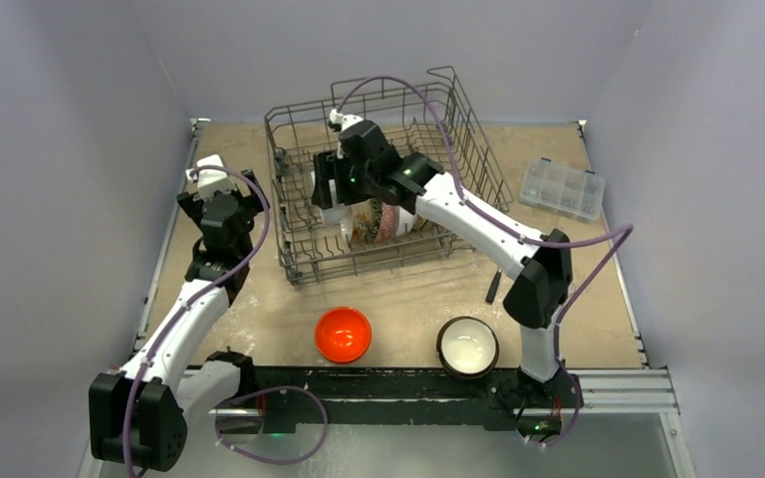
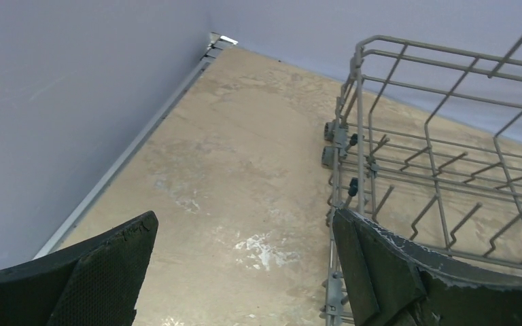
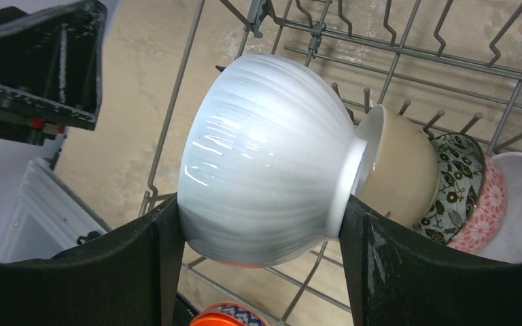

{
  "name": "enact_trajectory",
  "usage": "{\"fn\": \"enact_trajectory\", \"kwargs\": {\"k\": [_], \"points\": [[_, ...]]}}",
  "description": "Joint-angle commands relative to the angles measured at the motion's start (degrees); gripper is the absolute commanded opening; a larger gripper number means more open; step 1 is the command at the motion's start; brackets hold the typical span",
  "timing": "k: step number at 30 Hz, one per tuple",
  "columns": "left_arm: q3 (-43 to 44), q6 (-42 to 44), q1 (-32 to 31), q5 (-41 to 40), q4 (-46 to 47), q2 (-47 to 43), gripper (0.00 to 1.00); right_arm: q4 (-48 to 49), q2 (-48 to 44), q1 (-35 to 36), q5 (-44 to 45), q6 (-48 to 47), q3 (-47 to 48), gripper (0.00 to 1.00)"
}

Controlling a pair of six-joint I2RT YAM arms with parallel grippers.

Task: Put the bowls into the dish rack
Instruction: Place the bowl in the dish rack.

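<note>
Reaches into the dish rack with right fingers pinching a white bowl beside four racked bowls; holds left fingers spread left of it.

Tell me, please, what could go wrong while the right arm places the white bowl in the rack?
1. The right gripper pinches the white bowl across its smooth curved wall; it might slip onto the wires of the dish rack.
2. Its foot meets the beige bowl; pushing further could chip it or topple the racked row.
</note>
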Motion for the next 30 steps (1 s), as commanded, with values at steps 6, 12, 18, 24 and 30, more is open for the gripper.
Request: {"fn": "enact_trajectory", "kwargs": {"k": [6, 12, 18, 24, 30], "points": [[0.03, 0.34, 0.31, -4.83, 1.96, -1.51, 0.99, -7.99, 7.04, 4.15, 11.30, -1.69, 14.72, 0.00], [-0.26, 0.56, 0.31, -4.33, 2.48, -1.67, 0.99, -8.48, 9.02, 4.95, 11.50, -1.23, 17.17, 0.00], [-0.49, 0.66, 0.31, -3.92, 2.70, -1.69, 0.99, -8.20, 10.28, 5.10, 11.30, -0.65, 16.77, 0.00], [-0.24, 0.60, 0.30, -3.39, 2.49, -1.02, 0.99, -5.42, 10.70, 5.09, 9.11, 0.71, 15.79, 0.00], [-0.40, 0.67, 0.27, -3.31, 2.66, -1.17, 0.99, -5.11, 12.47, 5.04, 8.32, 1.88, 15.69, 0.00]]}}
